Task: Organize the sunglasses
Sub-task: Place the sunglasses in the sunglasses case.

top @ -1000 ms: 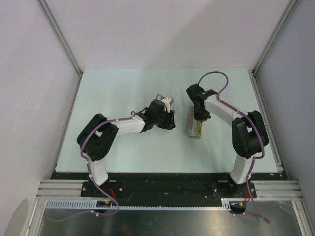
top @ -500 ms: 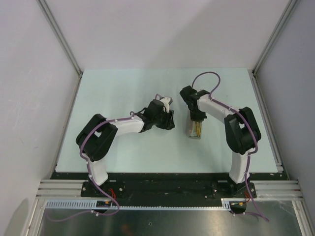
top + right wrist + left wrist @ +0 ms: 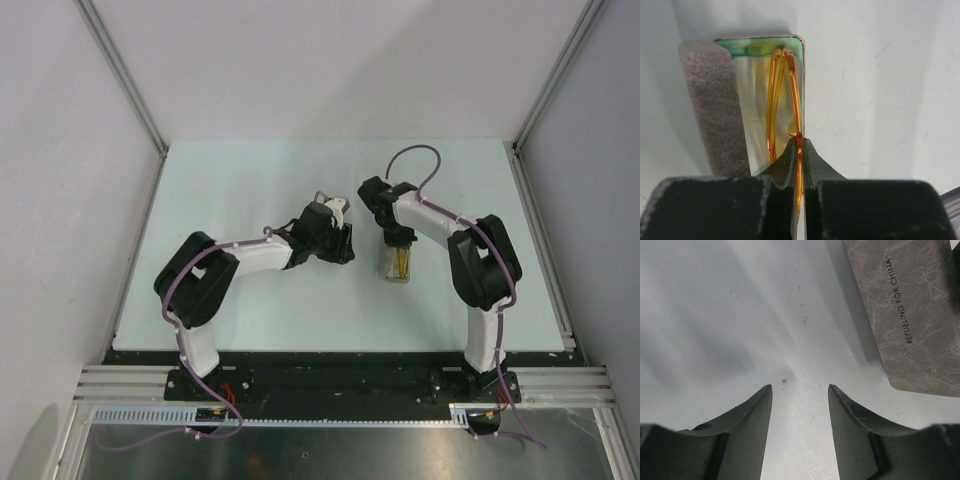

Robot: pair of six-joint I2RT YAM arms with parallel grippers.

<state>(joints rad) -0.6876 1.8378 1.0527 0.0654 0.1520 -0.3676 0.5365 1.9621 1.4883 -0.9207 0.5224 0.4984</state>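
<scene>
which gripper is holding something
The right gripper, shut on the sunglasses lying in the open case; the left gripper is open, holding nothing.

Top external: high, behind bases, looking down.
Wrist views: close, low over pale green surface (image 3: 250,190).
Shared: grey-brown speckled oblong case (image 3: 910,315).

This looks like a robot lab. Two black-and-white robot arms (image 3: 250,258) are bolted at the edge of a flat pale green desk (image 3: 240,190), boxed in by plain grey walls (image 3: 330,70) and silver metal bars (image 3: 122,72).
</scene>
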